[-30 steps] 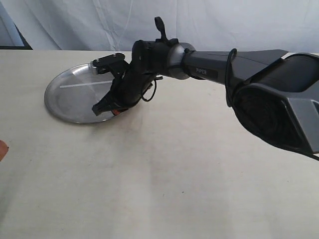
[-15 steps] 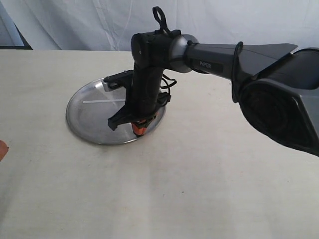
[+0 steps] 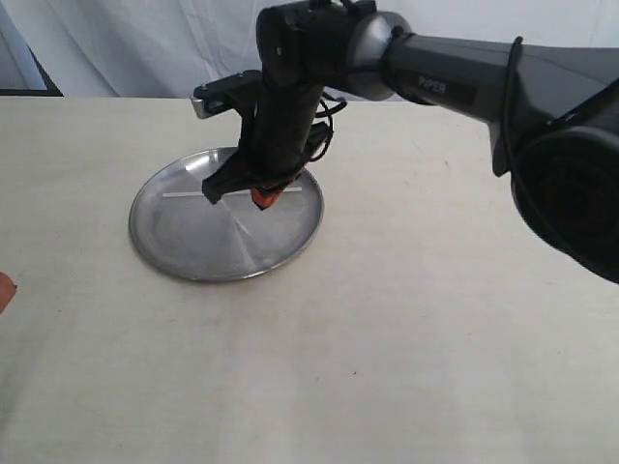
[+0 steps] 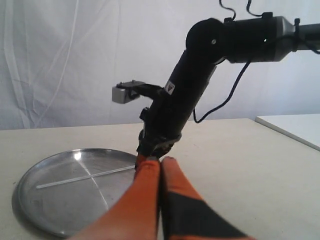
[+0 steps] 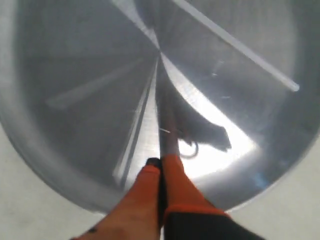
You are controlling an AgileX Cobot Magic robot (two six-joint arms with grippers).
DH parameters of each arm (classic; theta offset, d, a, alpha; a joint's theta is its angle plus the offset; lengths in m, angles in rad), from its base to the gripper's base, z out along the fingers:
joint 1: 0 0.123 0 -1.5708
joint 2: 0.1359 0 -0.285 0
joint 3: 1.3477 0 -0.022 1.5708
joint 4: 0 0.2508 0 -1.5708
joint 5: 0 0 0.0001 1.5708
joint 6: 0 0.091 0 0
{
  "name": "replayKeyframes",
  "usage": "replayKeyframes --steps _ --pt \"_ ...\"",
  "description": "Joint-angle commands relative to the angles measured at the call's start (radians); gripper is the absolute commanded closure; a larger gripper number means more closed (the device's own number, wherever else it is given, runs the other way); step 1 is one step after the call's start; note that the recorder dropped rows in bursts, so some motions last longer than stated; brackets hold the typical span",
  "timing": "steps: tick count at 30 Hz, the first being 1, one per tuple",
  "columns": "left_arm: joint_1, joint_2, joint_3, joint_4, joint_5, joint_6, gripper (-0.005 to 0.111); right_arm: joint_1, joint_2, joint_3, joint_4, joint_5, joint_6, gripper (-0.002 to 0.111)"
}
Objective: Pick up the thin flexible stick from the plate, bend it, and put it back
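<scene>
The steel plate [image 3: 193, 242] lies on the table left of centre. Across its far half lies the thin whitish stick [image 3: 184, 194], flat and straight. My right gripper [image 3: 263, 198] hangs point-down just above the plate, near the stick's right part, its orange fingers shut on nothing. In the right wrist view the shut gripper [image 5: 161, 163] hovers over the plate [image 5: 75, 60], and the stick [image 5: 240, 47] lies apart, beyond it. My left gripper [image 4: 161, 162] is shut and empty, off the plate [image 4: 55, 210], looking across at the stick [image 4: 65, 181] and the right gripper [image 4: 150, 154].
A pale cloth covers the table [image 3: 387, 338], and white drapes hang behind it. An orange tip [image 3: 4, 290] shows at the exterior view's left edge. The right arm [image 3: 455, 82] reaches in from the right above the table.
The plate slid right and nearer between the first two frames, with the right gripper at its rim. Since then the right gripper has risen and moved back over the stick.
</scene>
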Motion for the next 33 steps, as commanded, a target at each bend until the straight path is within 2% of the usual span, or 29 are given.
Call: replayKeyframes --steps 1,6,17,18,19,23,27,31,33 --pt "0.000 -0.004 0.005 0.003 0.003 0.000 0.107 -0.001 0.074 0.001 0.023 0.031 0.009 0.108" --pt "0.000 -0.004 0.005 0.003 0.003 0.000 0.107 -0.001 0.104 0.003 0.048 0.183 -0.004 0.108" --pt "0.000 -0.004 0.005 0.003 0.003 0.000 0.107 -0.001 -0.015 0.142 0.092 0.185 -0.025 0.108" --pt "0.000 -0.004 0.005 0.003 0.003 0.000 0.107 -0.001 -0.019 0.147 0.074 0.143 -0.025 0.108" --pt "0.000 -0.004 0.005 0.003 0.003 0.000 0.107 -0.001 -0.017 0.148 0.045 0.022 -0.003 0.108" --pt "0.000 -0.004 0.005 0.003 0.003 0.000 0.107 -0.001 0.009 0.148 0.045 -0.045 0.022 0.108" --pt "0.000 -0.004 0.005 0.003 0.003 0.000 0.107 -0.001 0.036 0.148 0.039 0.024 0.022 0.108" --pt "0.000 -0.004 0.005 0.003 0.003 0.000 0.107 -0.001 0.055 0.151 0.041 0.180 0.022 0.108" --pt "0.000 -0.004 0.005 0.003 0.003 0.000 0.107 -0.001 0.052 0.161 0.045 0.185 0.015 0.108"
